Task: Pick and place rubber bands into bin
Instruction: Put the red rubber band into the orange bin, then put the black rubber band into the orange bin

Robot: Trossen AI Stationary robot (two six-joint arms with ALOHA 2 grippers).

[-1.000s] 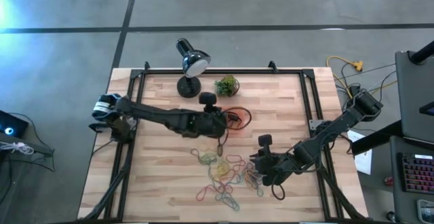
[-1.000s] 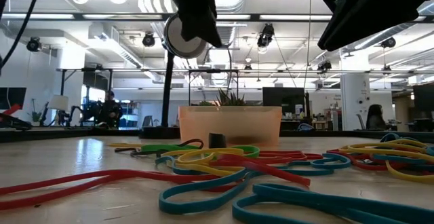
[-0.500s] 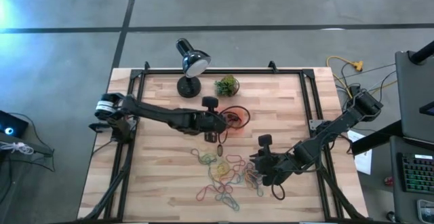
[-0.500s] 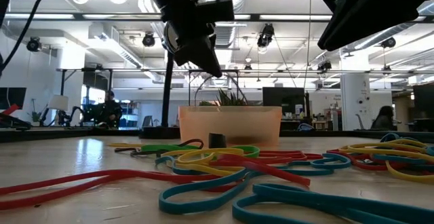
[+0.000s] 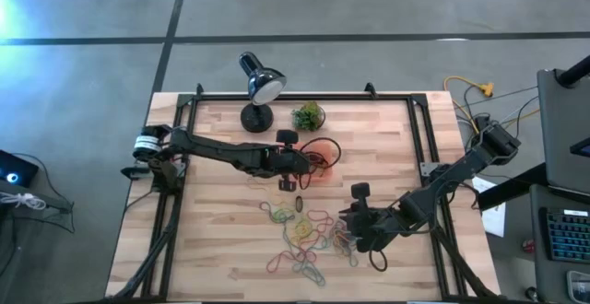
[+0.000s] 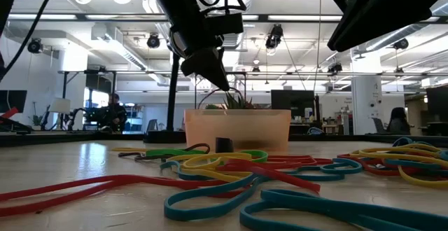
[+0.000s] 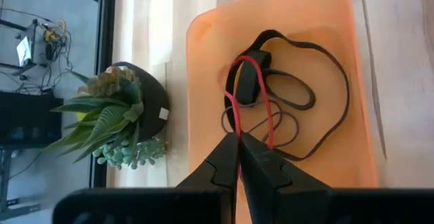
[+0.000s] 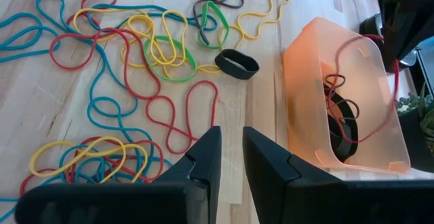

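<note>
The orange translucent bin (image 5: pixel 320 159) stands at the table's middle, with dark rubber bands (image 7: pixel 298 102) lying in it. My left gripper (image 7: pixel 239 139) hovers over the bin's near left side, shut on a red rubber band (image 7: pixel 249 95); in the low view it (image 6: pixel 218 79) is just above the bin's rim (image 6: pixel 238 113). A heap of mixed-colour rubber bands (image 5: pixel 309 235) lies on the wood nearer the front edge. My right gripper (image 8: pixel 231 157) stands open above the heap's right side, with nothing between its fingers. My left gripper pinches the red rubber band's upper end (image 7: pixel 234 119) between its two shut fingertips. The fingers slant down from the table's left. The band hangs slack below them as a long loop, and its lower end (image 8: pixel 352 139) reaches into the bin among the dark bands.
A black desk lamp (image 5: pixel 258 87) and a small green plant ball (image 5: pixel 309 115) stand behind the bin. A thick black loop (image 8: pixel 237 62) lies between bin and heap. Black frame rails (image 5: pixel 175 184) run along the table's sides.
My left gripper has sunk over the bin, tipping more steeply down, still shut. The red band has come with it and now hangs into the bin.
</note>
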